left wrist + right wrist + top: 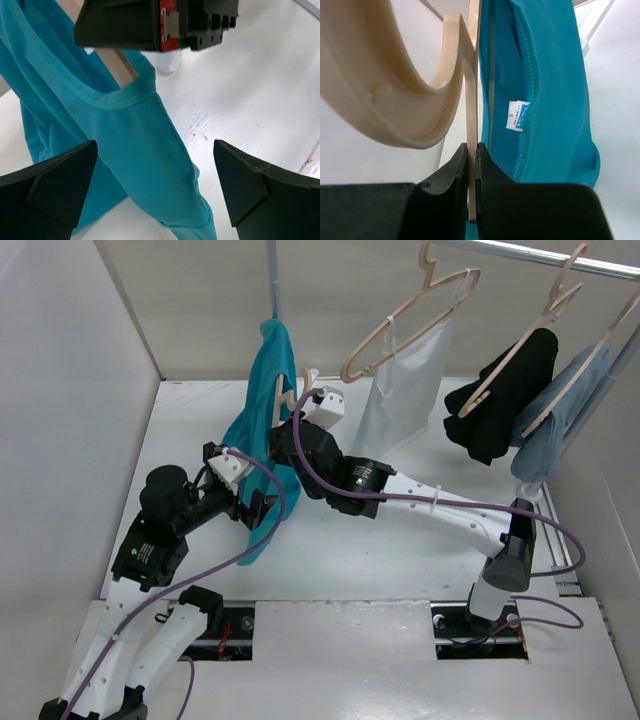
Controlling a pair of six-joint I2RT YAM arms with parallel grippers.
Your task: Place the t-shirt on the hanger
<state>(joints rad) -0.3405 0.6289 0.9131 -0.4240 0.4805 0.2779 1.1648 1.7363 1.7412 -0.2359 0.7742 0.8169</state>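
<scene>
Teal t-shirt [262, 370], plain soft cloth, hangs in a long bunched drape. Its ribbed neckline is looped over one arm of the beige hanger [395, 122] — hook sticking out. White size tag [518, 116] reads "S".

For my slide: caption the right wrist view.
Right gripper shut on beige hook-topped hanger, teal cloth t-shirt hanging beside it.
</scene>
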